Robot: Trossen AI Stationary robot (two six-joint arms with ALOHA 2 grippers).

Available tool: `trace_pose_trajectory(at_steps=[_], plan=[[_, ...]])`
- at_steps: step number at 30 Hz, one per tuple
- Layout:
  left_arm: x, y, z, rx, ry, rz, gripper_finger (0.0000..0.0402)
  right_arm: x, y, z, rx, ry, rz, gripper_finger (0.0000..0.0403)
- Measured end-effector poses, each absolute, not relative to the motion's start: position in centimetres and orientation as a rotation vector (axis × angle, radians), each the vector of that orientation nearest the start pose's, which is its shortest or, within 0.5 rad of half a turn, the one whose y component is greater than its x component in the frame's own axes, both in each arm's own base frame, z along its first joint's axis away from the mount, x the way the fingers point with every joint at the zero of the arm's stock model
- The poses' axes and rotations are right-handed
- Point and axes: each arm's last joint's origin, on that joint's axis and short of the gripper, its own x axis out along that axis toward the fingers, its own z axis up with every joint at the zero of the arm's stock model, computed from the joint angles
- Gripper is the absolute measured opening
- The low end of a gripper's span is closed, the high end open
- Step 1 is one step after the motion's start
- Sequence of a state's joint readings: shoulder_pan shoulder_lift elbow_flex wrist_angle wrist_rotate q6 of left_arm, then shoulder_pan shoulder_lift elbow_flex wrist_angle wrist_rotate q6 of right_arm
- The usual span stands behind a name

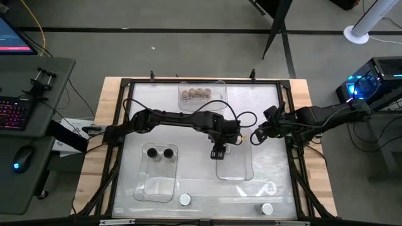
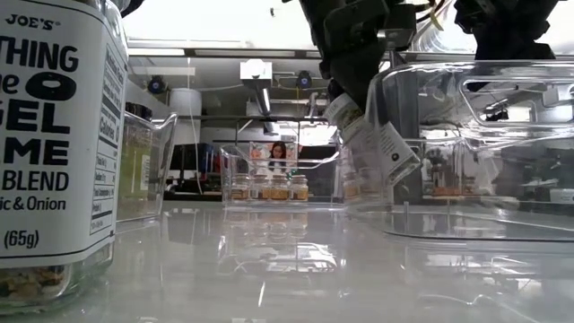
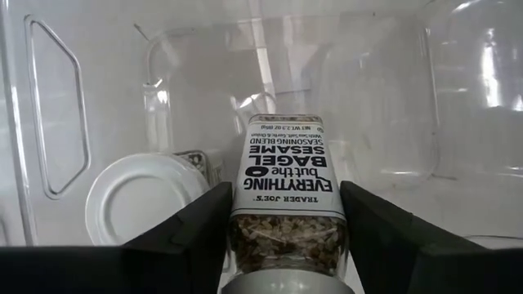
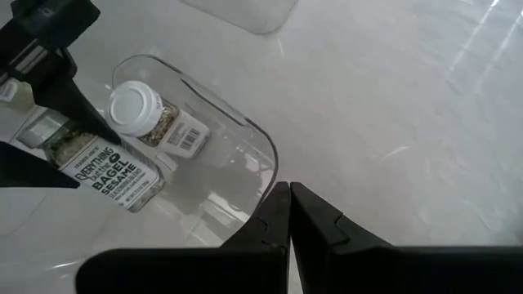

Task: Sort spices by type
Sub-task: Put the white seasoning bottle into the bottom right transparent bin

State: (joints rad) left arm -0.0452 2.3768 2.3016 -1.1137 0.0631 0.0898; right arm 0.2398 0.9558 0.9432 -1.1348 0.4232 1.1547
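Note:
My left gripper [image 1: 218,152] hangs over the clear middle bin [image 1: 242,172] and is shut on a white-lidded spice jar [image 3: 286,163] with a bagel seasoning label. A second white-lidded jar [image 4: 151,114] stands upright on that bin's floor. My right gripper [image 4: 288,189] is shut and empty, hovering by the bin's far right corner [image 1: 254,138]. Several tan-lidded jars [image 1: 196,94] stand in the far bin. Two black-lidded jars [image 1: 161,152] stand in the left bin. Two more white-lidded jars [image 1: 184,199] [image 1: 267,209] stand on the table near its near edge. My left gripper pinches the jar between its two fingers, on the glass body close to the lid end [image 3: 282,237]. The fingers [image 3: 196,220] come from above, pointing down. The jar [image 2: 381,144] hangs tilted below them, base lowest, inside the bin and seemingly clear of its floor.
The three clear bins have upright walls and handle cut-outs [image 3: 57,106]. One white-lidded jar [image 2: 54,135] stands very close to the low camera. A raised black frame [image 1: 125,85] runs round the table. Open table lies between the bins and the near edge.

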Motion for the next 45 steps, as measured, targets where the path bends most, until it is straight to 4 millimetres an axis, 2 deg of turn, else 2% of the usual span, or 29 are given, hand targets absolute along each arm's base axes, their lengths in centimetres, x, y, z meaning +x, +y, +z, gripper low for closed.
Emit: trace_pose_trajectory(at_steps=[33, 37, 45], plan=[[48.3, -2.4, 23.5, 0.042, 1.314, -0.162, 0.0207, 15.3, 2.5, 29.1, 0.678, 0.818, -0.722, 0.0000], [47.8, -2.1, 23.4, 0.044, 1.365, -0.075, 0.0207, 15.3, 2.5, 29.1, 0.678, 0.818, -0.722, 0.0000], [47.2, -1.2, 23.2, 0.029, 1.437, -0.050, 0.0207, 15.3, 2.5, 29.1, 0.663, 0.808, -0.731, 0.0000]])
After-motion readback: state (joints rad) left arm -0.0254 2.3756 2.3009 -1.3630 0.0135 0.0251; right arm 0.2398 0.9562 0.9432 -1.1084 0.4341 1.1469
